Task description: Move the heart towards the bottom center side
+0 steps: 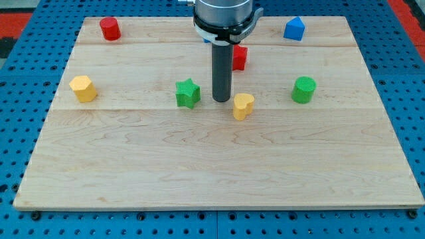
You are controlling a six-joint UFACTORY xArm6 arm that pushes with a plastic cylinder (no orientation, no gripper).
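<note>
The yellow heart lies near the middle of the wooden board. My tip stands just to the heart's upper left, close beside it, with a thin gap or light contact that I cannot tell apart. A green star lies to the tip's left. A red block sits above the heart, partly hidden behind the rod.
A yellow hexagon block lies at the view's left. A red cylinder is at the top left, a blue block at the top right, and a green cylinder to the heart's right.
</note>
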